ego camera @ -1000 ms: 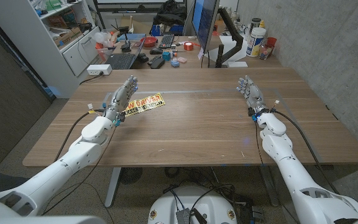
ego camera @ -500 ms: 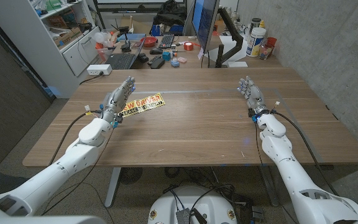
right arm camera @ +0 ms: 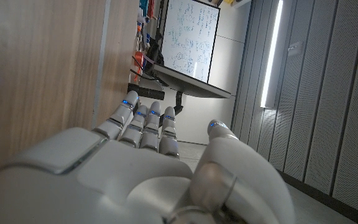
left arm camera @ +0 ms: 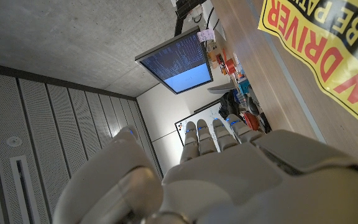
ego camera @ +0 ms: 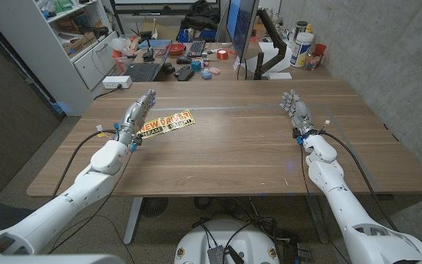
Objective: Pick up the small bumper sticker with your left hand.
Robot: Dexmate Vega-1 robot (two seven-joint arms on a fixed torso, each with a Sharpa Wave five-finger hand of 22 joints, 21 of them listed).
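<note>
Sticker (ego camera: 165, 123) lies flat on bench (ego camera: 240, 154), just beside left hand (ego camera: 136, 116), fingers straight, together, holding nothing; risk: with no raised edge, fingertips may slide it rather than lift it

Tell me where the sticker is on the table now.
In the head view the sticker lies flat on the table's left half, toward the far edge, just right of the left robot hand, whose fingers reach alongside its near end.

Bumper sticker (ego camera: 165, 123): yellow strip, red and black lettering, flat on table, just beside left hand's (ego camera: 135, 116) fingers.
</note>
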